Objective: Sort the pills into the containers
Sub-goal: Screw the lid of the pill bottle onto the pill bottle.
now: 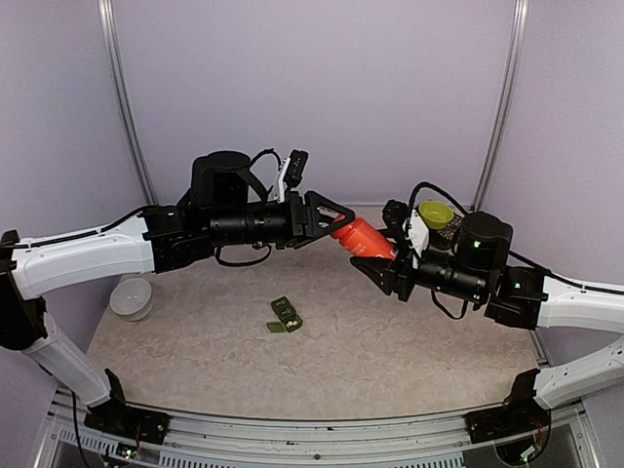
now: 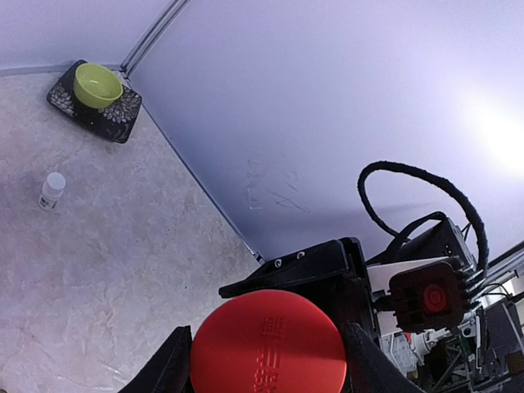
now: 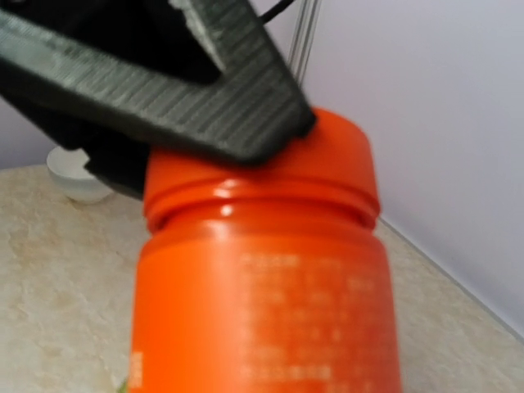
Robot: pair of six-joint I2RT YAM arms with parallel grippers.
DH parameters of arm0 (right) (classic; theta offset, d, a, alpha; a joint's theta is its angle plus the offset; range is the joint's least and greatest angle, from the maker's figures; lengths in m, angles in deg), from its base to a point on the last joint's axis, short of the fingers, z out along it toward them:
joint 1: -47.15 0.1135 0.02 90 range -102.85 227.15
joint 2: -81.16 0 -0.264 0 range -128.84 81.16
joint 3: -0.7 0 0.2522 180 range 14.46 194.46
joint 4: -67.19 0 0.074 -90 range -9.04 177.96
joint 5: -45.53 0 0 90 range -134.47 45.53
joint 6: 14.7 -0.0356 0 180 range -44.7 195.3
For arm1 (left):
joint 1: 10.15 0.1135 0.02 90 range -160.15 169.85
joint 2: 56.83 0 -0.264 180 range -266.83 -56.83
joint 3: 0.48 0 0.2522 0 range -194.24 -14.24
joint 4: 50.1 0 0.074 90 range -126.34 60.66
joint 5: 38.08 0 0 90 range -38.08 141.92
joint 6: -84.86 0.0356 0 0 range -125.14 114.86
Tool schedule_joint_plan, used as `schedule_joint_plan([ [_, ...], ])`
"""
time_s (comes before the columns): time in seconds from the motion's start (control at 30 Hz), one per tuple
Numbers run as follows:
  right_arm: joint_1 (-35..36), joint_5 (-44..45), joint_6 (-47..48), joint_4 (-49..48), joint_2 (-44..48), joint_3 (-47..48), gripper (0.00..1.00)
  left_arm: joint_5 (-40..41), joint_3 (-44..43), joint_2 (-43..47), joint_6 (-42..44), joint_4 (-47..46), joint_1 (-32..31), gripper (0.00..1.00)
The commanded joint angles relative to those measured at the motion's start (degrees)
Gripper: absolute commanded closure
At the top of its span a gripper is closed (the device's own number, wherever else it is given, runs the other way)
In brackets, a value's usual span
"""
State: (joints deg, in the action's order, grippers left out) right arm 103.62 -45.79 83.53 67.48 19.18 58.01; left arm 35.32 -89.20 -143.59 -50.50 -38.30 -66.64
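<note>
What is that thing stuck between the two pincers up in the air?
An orange plastic bottle. The left pincer grips its cap end and the right pincer grips its body. The top view shows it best.

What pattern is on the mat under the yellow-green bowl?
Dark square mat: pale floral print, clearest in left wrist view.

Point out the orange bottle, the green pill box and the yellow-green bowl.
orange bottle (image 1: pixel 363 238): top view, middle of its body
green pill box (image 1: pixel 285 315): top view, middle of the strip
yellow-green bowl (image 2: pixel 100 97): left wrist view, its outer wall
</note>
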Motion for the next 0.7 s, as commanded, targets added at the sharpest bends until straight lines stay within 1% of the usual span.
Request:
schedule_joint_plan([
  [0.0,1.63,-7.44,-5.82,-5.59,-0.74,1.89,1.00,-8.32,2.06,1.82,6.53,-9.57,-5.50,0.64],
  [0.17,1.64,-15.89,-12.49,-8.30,1.04,1.02,1.00,-13.44,8.02,5.10,13.96,-16.40,-6.75,0.64],
  [0.27,1.69,-20.32,-15.67,-10.17,1.91,0.07,1.00,-17.28,9.61,5.86,16.16,-18.44,-7.37,0.64],
  [0.33,1.63,-22.92,-17.62,-10.32,2.16,0.12,1.00,-19.62,10.05,6.08,17.55,-18.68,-7.89,0.64],
  [0.43,1.64,-26.47,-20.27,-11.28,2.59,-0.48,1.00,-20.49,10.55,6.79,20.71,-17.70,-8.95,0.64],
  [0.67,1.67,-33.62,-25.39,-13.93,2.38,-1.33,1.00,-20.29,12.63,9.62,26.29,-15.91,-10.58,0.63],
])
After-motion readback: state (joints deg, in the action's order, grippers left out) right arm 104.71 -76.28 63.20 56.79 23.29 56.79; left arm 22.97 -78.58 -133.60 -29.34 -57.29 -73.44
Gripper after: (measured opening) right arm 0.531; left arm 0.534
